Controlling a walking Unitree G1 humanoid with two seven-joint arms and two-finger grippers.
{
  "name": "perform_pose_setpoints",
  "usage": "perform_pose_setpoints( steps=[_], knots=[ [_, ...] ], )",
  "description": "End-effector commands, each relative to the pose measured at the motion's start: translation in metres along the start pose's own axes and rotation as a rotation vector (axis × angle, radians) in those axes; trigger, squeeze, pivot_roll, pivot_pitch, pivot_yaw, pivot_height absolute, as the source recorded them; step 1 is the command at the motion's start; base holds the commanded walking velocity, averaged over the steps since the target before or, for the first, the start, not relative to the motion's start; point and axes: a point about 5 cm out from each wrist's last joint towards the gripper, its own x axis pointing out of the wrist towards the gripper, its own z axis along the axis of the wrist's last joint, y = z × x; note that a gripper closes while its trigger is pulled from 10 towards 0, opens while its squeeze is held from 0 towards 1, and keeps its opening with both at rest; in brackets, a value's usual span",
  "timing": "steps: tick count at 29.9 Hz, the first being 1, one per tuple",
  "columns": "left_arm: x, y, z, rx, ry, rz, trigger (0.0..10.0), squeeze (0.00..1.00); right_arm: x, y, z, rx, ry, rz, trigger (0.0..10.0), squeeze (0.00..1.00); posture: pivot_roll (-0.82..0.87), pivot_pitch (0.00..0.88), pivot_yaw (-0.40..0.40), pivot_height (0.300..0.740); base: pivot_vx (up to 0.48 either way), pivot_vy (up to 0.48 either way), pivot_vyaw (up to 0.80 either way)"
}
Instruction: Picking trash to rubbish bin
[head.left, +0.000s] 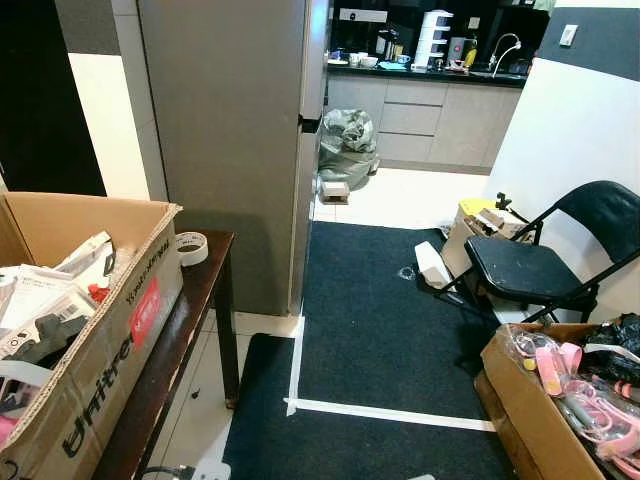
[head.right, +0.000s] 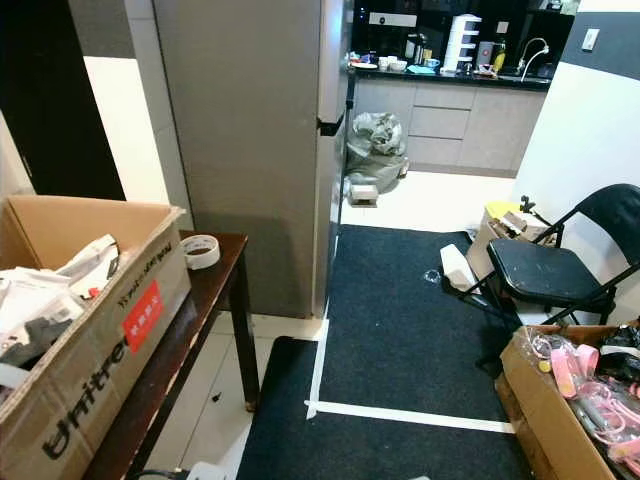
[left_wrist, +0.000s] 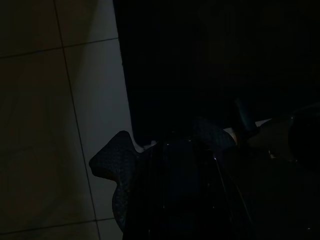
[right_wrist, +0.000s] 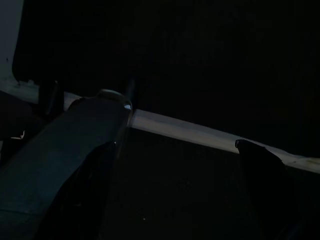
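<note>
A small clear crumpled wrapper (head.left: 406, 272) lies on the dark carpet (head.left: 370, 330) ahead, with a white flat object (head.left: 432, 265) beside it at the foot of the folding chair. Two full grey rubbish bags (head.left: 346, 145) and a small cardboard box (head.left: 334, 189) sit further off by the kitchen entrance. Both arms hang low. In the dark right wrist view my right gripper (right_wrist: 177, 120) hangs over the carpet and a white tape line (right_wrist: 190, 131), fingers apart, nothing between them. My left gripper (left_wrist: 165, 136) is a dim shape over the tile and the carpet edge.
A dark side table (head.left: 200, 290) on my left carries an open cardboard box (head.left: 110, 340) of clutter and a tape roll (head.left: 191, 247). A grey fridge (head.left: 230, 130) stands ahead left. A black folding chair (head.left: 530, 265) and a box of pink items (head.left: 560, 390) crowd the right.
</note>
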Motion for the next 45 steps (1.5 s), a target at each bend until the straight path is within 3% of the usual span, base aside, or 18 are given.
perform_pose_setpoints(
  steps=[1, 11, 15, 19, 34, 37, 45],
  knots=[
    [-0.003, 0.010, -0.008, -0.026, 0.022, 0.037, 10.0, 0.00, -0.001, -0.002, -0.005, 0.005, 0.021, -0.007, 10.0, 0.00, 0.02, 0.056, -0.040, 0.740, 0.000, 0.000, 0.00],
    [-0.002, 0.007, -0.003, -0.020, -0.003, 0.012, 10.0, 0.00, 0.000, -0.001, -0.002, 0.013, 0.009, -0.005, 10.0, 0.00, 0.02, 0.057, -0.037, 0.740, 0.000, 0.000, 0.00],
    [-0.002, 0.009, 0.001, -0.058, -0.022, 0.025, 10.0, 0.00, 0.000, -0.001, 0.000, 0.015, 0.002, -0.004, 10.0, 0.00, 0.02, 0.056, -0.036, 0.740, 0.000, 0.000, 0.00],
    [-0.001, 0.011, 0.007, -0.085, -0.049, 0.031, 10.0, 0.00, 0.000, -0.002, 0.001, 0.017, -0.003, -0.005, 10.0, 0.00, 0.01, 0.054, -0.035, 0.740, 0.000, -0.443, 0.00],
    [0.000, 0.006, 0.008, -0.059, -0.024, 0.012, 10.0, 0.00, 0.000, -0.004, 0.002, 0.018, -0.009, -0.006, 10.0, 0.00, 0.01, 0.041, -0.034, 0.740, 0.000, -0.480, 0.00],
    [0.001, 0.004, 0.008, -0.105, -0.016, -0.013, 10.0, 0.00, -0.001, -0.004, 0.003, 0.018, -0.012, -0.006, 10.0, 0.00, 0.01, 0.041, -0.034, 0.740, 0.000, 0.160, 0.00],
    [0.001, 0.005, 0.009, -0.077, -0.010, -0.007, 10.0, 0.00, 0.000, -0.004, 0.004, 0.020, -0.017, -0.004, 10.0, 0.00, 0.01, 0.042, -0.033, 0.740, 0.000, 0.480, 0.00]
  ],
)
